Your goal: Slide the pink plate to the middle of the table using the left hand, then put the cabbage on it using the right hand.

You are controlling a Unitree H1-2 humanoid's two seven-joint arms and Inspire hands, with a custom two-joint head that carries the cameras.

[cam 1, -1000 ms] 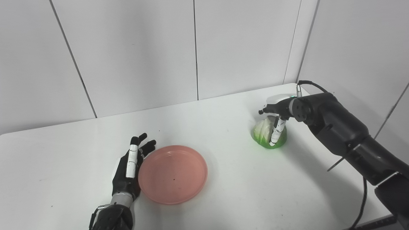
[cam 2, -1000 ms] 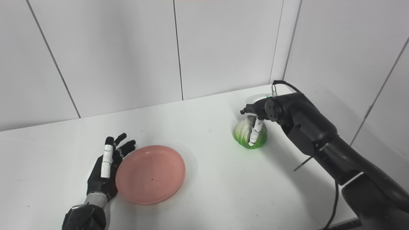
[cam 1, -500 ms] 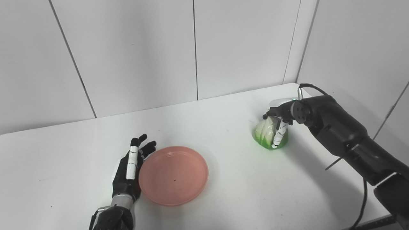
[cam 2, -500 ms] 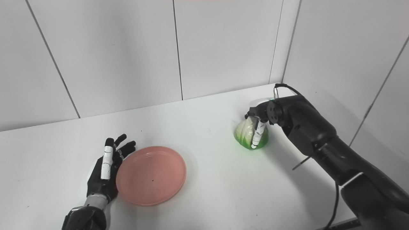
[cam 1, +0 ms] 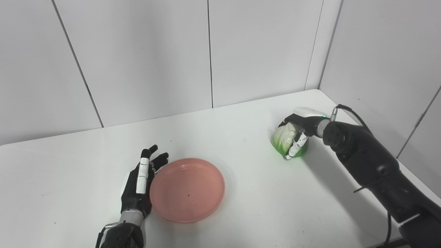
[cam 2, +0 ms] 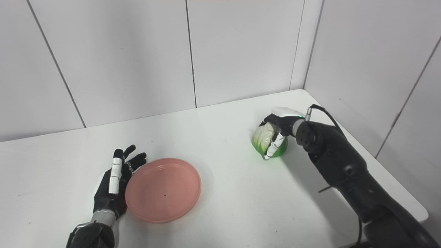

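no writing shows. right hand (cam 1: 298,132) grips the ribbed, glossy cabbage (cam 1: 284,141); left hand (cam 1: 139,182), fingers spread, flanks the round pink plate (cam 1: 187,188).

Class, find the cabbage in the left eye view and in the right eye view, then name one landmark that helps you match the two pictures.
Left eye view: the cabbage sits right of centre, wrapped by the right hand.
Right eye view: the cabbage sits nearer the centre, under the same hand.
Shared landmark: the pink plate at lower left, beside the left hand.
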